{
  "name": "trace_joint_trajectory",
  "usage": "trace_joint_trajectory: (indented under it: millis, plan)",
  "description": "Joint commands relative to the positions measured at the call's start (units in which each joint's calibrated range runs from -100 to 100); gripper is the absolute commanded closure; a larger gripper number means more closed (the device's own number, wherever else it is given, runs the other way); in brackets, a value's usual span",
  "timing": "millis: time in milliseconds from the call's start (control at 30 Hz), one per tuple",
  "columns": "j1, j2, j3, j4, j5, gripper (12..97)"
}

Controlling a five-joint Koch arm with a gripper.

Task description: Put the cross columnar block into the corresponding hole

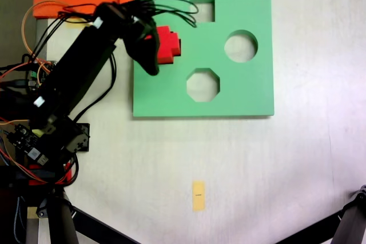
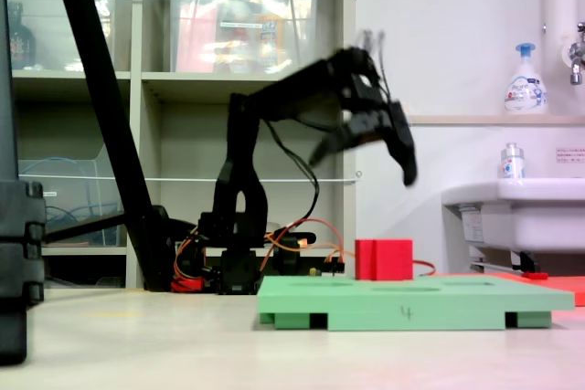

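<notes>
Green board point(image 2: 411, 303) carries the red cross block point(image 2: 384, 259), its hole hidden; pincer point(image 2: 366, 157) hangs above, spread empty.

Black arm point(image 1: 74, 72), orange cables point(image 1: 28, 21)

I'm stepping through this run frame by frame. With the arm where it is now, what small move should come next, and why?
Probably lift the arm clear and back off. The red cross block already stands on the green board, seemingly seated at its left side, and the gripper hangs above it holding nothing. Whether the block sits fully down in its cut-out cannot be told, so a retreat would expose it for checking.
</notes>
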Motion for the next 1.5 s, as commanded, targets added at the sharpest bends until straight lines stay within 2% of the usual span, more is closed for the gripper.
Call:
trace_joint_trajectory:
  millis: [0,67,133,233,267,367,467,700,800,1033,1467]
  plan:
    - [-2.74,-13.59,2.57,-4.08,-8.69,14.2]
    - [-5.42,-21.28,2.97,-3.60,-13.48,14.6]
    - [-8.94,-27.28,3.07,-3.41,-24.91,17.1]
    - [-16.65,-37.90,1.97,1.02,-44.59,41.1]
    - [-18.22,-41.11,-0.22,5.06,-46.20,45.2]
    - [-21.88,-48.79,-8.80,16.72,-51.28,46.1]
    - [-22.27,-56.75,-19.96,23.26,-57.88,46.5]
    - [-24.57,-64.43,-59.15,50.32,-61.20,48.5]
    - [-24.76,-64.43,-71.51,53.79,-61.15,48.5]
    - [-24.96,-64.43,-91.15,58.12,-60.90,48.2]
    - [-25.35,-64.43,-124.35,98.37,-61.15,48.5]
